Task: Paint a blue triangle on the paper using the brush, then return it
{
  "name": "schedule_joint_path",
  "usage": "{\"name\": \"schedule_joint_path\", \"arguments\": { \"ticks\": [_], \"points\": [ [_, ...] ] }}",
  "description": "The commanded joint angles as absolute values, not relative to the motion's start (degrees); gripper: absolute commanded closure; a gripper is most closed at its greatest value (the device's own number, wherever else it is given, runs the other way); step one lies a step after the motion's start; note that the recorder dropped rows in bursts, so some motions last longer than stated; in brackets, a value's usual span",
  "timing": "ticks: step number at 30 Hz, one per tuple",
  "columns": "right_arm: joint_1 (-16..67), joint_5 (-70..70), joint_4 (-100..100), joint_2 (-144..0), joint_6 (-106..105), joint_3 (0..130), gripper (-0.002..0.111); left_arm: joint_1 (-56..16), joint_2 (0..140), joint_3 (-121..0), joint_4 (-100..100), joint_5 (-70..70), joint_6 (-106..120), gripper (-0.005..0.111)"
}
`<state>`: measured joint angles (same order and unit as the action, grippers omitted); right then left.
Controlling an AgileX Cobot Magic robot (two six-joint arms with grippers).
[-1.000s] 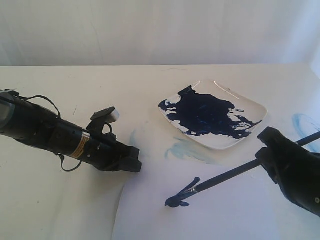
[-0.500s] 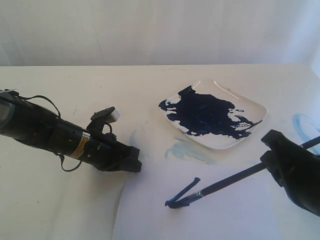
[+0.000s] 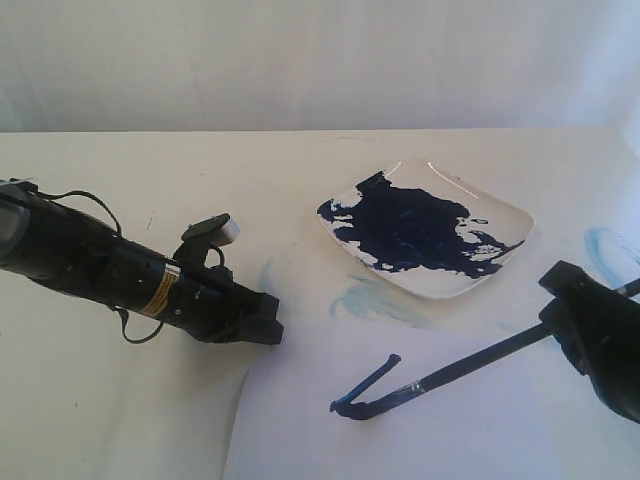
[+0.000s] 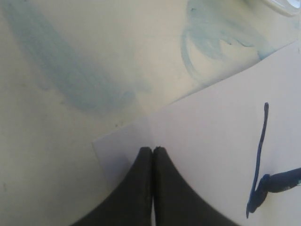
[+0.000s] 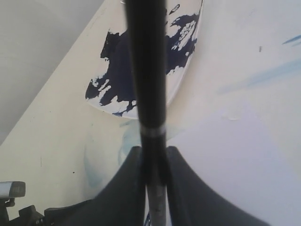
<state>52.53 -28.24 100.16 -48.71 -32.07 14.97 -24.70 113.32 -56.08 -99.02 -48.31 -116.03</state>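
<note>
The paper [image 3: 480, 435] lies on the cream table at the front. On it, the blue triangle [image 3: 368, 380] shows as one thin slanted side and a short thick stroke from its lower end. My right gripper [image 3: 550, 325] is shut on the black handle of the brush [image 3: 470, 362], whose blue tip [image 3: 352, 407] touches the paper at that stroke. In the right wrist view the brush [image 5: 148, 70] runs out between the jaws of the right gripper [image 5: 153, 153]. My left gripper [image 3: 270, 325] is shut, its fingertips over the paper's corner; the left wrist view shows the gripper [image 4: 153, 149], the paper [image 4: 211, 155] and the slanted stroke [image 4: 261, 141].
A white square plate [image 3: 508, 213] with a large dark-blue paint blotch [image 3: 410, 230] stands behind the paper at centre right. Pale blue smears [image 3: 365, 298] stain the table between plate and paper, and another smear [image 3: 605, 245] lies at the right edge.
My right gripper has drawn back to the right and slightly down, dragging the brush tip along the paper and lengthening the thick stroke. The left arm has not moved.
</note>
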Motion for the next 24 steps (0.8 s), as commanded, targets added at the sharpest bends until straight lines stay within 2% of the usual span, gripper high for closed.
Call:
{"name": "schedule_joint_path", "arguments": {
  "ticks": [1, 24],
  "points": [
    [52.6, -28.8, 99.9, -47.4, -32.8, 13.2, 0.108, -25.0, 113.4, -56.0, -99.9, -48.0, -116.1, 0.107],
    [52.6, -30.7, 99.9, -42.8, -34.7, 11.8, 0.108, -25.0, 113.4, -56.0, -99.9, -48.0, -116.1, 0.107]
  ]
}}
